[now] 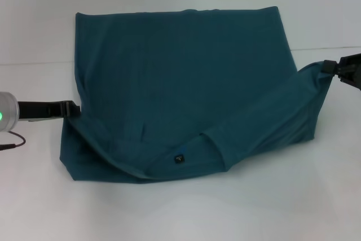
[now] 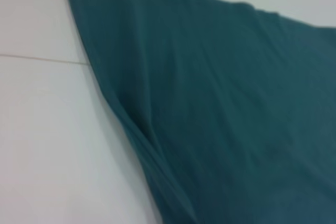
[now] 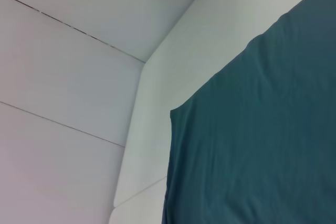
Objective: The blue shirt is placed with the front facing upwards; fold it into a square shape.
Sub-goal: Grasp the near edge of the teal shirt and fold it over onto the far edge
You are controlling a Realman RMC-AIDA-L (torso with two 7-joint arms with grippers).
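Note:
The blue shirt lies on the white table, its far part flat and its near part doubled over in loose folds. A small dark label shows near the front fold; no lettering is visible. My left gripper meets the shirt's left edge low over the table and is shut on the cloth. At the right side, my right gripper is shut on a raised corner, and the fabric slopes down from it. Shirt cloth and white table fill the left wrist view, and only cloth and wall show in the right wrist view.
The white table stretches in front of and beside the shirt. A thin dark cable trails under my left arm. The table's back edge meets a pale wall just behind the shirt.

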